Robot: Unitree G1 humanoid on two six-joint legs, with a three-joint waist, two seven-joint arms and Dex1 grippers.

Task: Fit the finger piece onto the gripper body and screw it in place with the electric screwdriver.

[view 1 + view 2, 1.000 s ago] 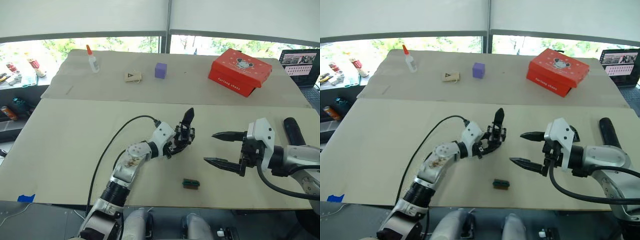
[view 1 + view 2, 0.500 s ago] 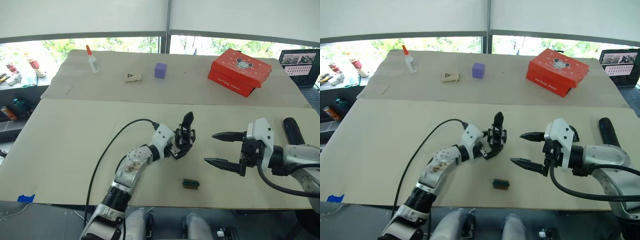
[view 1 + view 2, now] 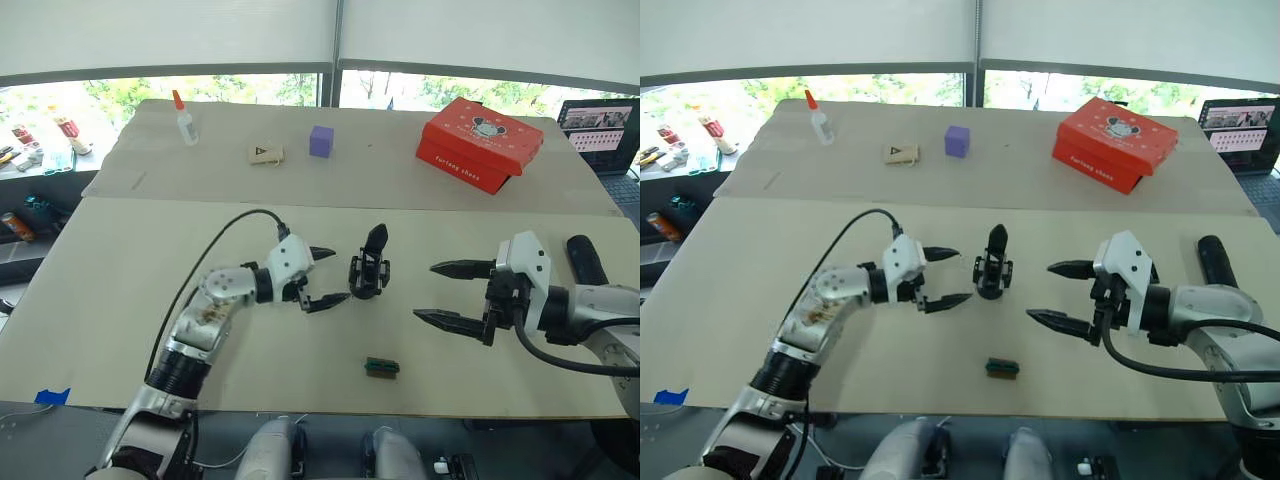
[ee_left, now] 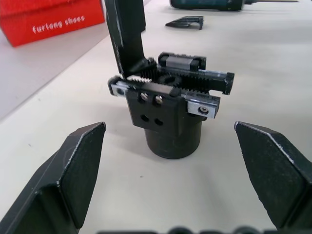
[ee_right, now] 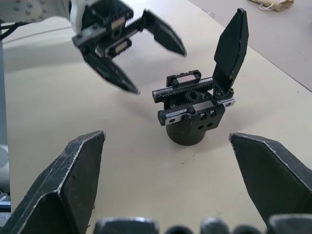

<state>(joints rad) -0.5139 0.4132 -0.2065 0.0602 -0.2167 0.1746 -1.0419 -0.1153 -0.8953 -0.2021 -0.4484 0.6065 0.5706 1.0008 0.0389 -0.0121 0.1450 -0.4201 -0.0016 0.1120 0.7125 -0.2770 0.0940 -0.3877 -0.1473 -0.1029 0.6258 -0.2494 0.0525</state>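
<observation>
Table (image 3: 120,300): gripper body (image 3: 367,270) upright btwn open grippers.

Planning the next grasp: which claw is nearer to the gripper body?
Left. The left claw is open just beside the gripper body, on its left and not touching. The right claw is open farther off on its right.

Black gripper body (image 3: 368,272), black finger piece (image 4: 185,22), black screwdriver (image 3: 588,262) on tan table (image 3: 120,290). Red box (image 3: 480,143) with white lettering; purple cube (image 3: 321,140); green-and-dark block (image 3: 381,368). Black fingers on left gripper (image 3: 326,276) and right gripper (image 3: 448,292), white housings.
</observation>
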